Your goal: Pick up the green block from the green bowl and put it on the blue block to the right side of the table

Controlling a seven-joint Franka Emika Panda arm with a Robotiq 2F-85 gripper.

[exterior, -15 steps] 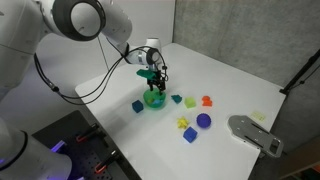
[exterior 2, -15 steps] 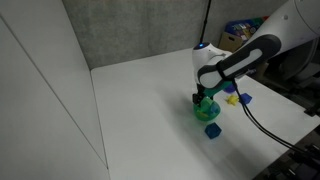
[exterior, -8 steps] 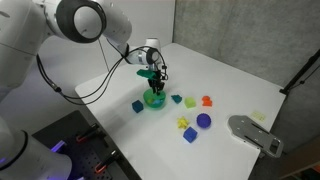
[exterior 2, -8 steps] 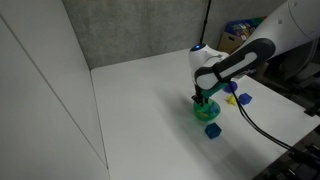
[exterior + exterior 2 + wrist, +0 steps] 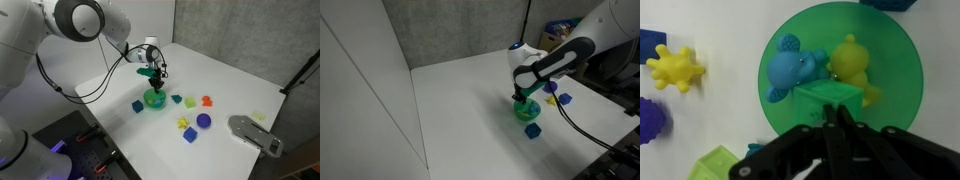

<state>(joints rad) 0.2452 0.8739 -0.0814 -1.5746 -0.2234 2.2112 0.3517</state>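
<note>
The green bowl [image 5: 895,60] fills the wrist view and holds the green block [image 5: 812,93] at its near side. My gripper [image 5: 835,108] is down in the bowl with its jaws almost together, pinching the block's near upper edge. In both exterior views the gripper [image 5: 153,82] [image 5: 524,99] stands upright in the bowl [image 5: 154,100] [image 5: 527,109]. Two blue cubes lie on the white table [image 5: 240,75]: one beside the bowl [image 5: 138,105] [image 5: 532,131], one further off [image 5: 189,135] [image 5: 565,98]. Which is the task's blue block I cannot tell.
A blue soft toy [image 5: 795,72] and a yellow one [image 5: 850,60] share the bowl with the block. Near the bowl lie a teal block [image 5: 176,99], a yellow-green block [image 5: 190,102], an orange toy [image 5: 207,101], a yellow star [image 5: 184,124] and a purple ball [image 5: 203,121].
The jaws have gone from wide open to nearly together inside the bowl. The arm has stayed in place over the bowl.
</note>
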